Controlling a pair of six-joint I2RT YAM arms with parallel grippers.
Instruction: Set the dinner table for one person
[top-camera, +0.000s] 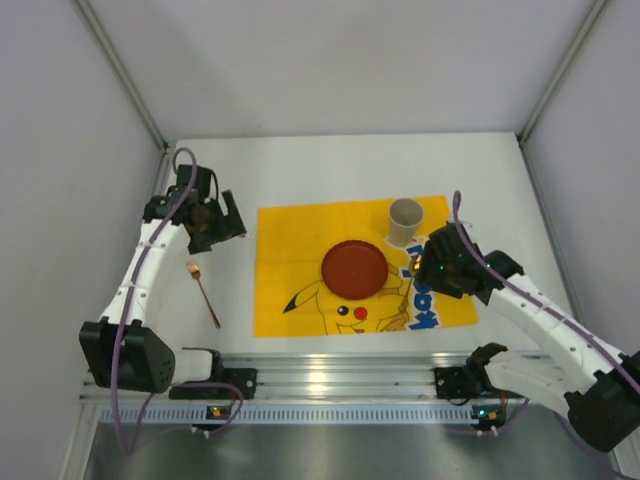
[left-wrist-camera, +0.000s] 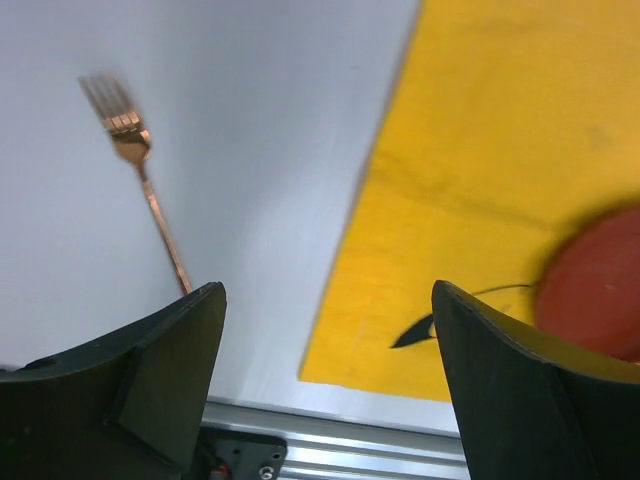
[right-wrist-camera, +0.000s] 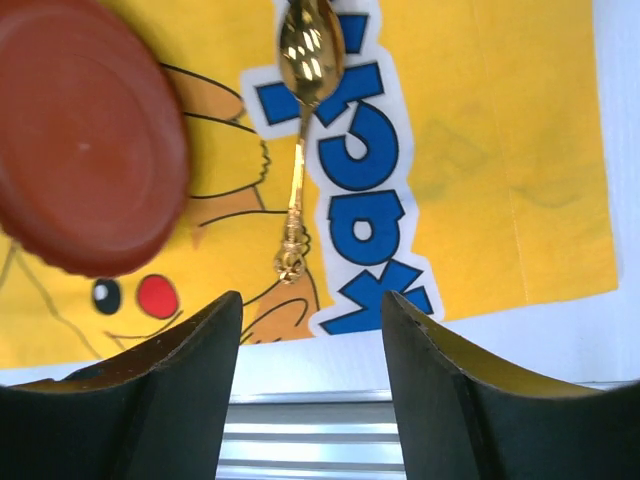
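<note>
The white dinner table (top-camera: 330, 165) carries a yellow Pikachu cloth (top-camera: 290, 240). On the cloth lie a red plate (top-camera: 354, 268), a beige cup (top-camera: 404, 220) behind it and a gold spoon (right-wrist-camera: 299, 150) right of the plate. A copper fork (top-camera: 203, 292) lies on the bare table left of the cloth, also in the left wrist view (left-wrist-camera: 150, 200). My left gripper (top-camera: 222, 228) is open and empty, above the table between fork and cloth. My right gripper (top-camera: 428, 268) is open and empty above the spoon.
A ridged aluminium rail (top-camera: 330, 375) runs along the table's near edge, also seen in the right wrist view (right-wrist-camera: 310, 440). Grey walls enclose the table on the left, back and right.
</note>
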